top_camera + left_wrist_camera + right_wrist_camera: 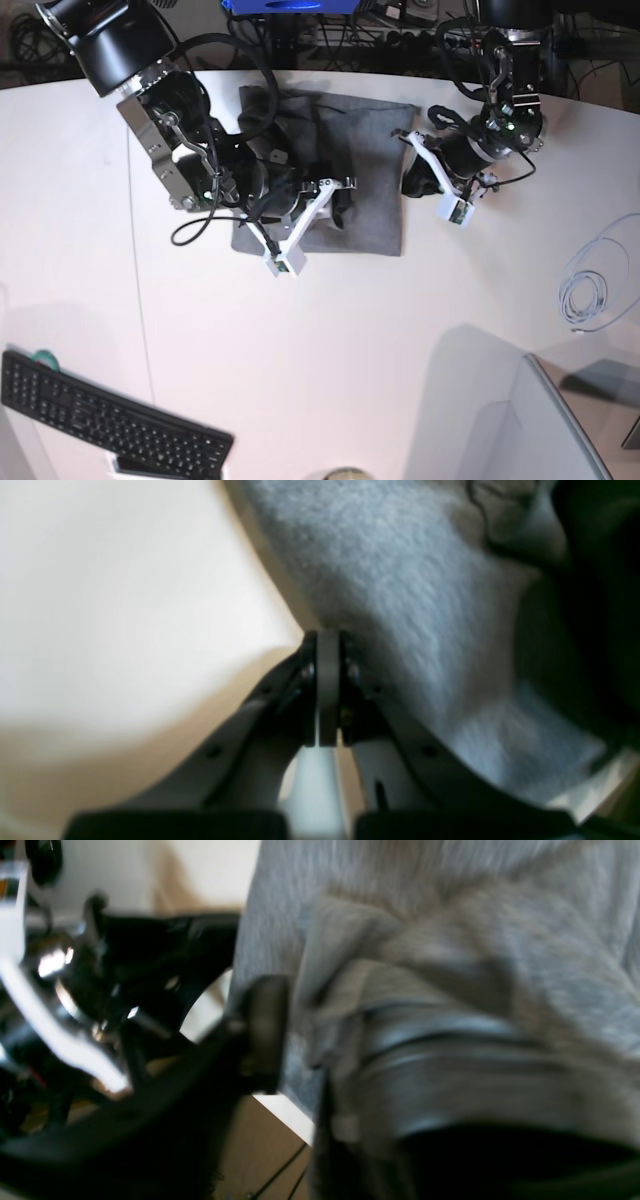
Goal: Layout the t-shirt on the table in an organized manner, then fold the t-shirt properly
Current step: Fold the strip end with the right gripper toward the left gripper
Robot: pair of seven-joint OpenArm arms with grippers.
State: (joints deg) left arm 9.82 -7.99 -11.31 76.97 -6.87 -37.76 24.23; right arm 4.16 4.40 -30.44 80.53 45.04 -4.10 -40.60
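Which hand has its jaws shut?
The left hand, on the right in the base view: its jaws are pressed together at the edge of the shirt. The right hand has its jaws apart, with cloth draped over one.

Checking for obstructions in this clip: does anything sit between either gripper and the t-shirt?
Nothing visible does. The right gripper is already over the t-shirt, fabric against one finger. The left gripper, shut, meets the shirt's edge on the table.

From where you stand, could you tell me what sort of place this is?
Probably a robotics lab or office workbench: a white table with a keyboard, a coiled cable, tangled wiring behind it, and a grey t-shirt.
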